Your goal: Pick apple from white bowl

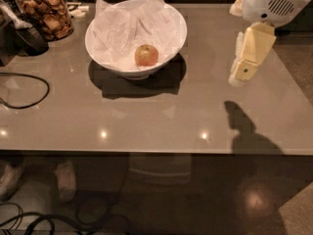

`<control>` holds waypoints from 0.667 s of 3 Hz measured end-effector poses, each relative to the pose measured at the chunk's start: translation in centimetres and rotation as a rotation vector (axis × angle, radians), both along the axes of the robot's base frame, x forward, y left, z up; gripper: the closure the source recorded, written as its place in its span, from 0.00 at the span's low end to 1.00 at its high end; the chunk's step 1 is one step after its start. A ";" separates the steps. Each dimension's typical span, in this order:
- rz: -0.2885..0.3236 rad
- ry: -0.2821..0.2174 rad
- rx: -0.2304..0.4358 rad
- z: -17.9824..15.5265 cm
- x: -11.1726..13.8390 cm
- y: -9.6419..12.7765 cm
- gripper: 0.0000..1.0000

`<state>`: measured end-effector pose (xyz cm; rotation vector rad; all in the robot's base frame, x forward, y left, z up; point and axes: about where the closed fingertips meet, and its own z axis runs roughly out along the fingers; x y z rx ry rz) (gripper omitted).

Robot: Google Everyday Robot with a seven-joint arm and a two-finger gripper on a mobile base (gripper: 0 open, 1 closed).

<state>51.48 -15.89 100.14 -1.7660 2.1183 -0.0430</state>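
Observation:
A small yellowish-red apple (146, 55) lies in the large white bowl (102, 50), on crumpled white paper, at the back of the table left of the middle. My gripper (240, 77) hangs above the table's right side, well to the right of the bowl and apart from it, its cream fingers pointing down. It holds nothing. Its shadow falls on the table near the front right.
A glass jar of brown snacks (45, 11) stands at the back left. A dark object (22, 37) sits beside it, and a black cable (29, 89) loops over the table's left edge. The grey table (156, 121) ends at a front edge below.

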 end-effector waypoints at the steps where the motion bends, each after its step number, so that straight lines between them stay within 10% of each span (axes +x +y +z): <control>1: 0.043 -0.012 0.014 0.9 2.6 1.9 0.00; 2: 0.085 -0.029 0.022 2.1 5.1 3.7 0.00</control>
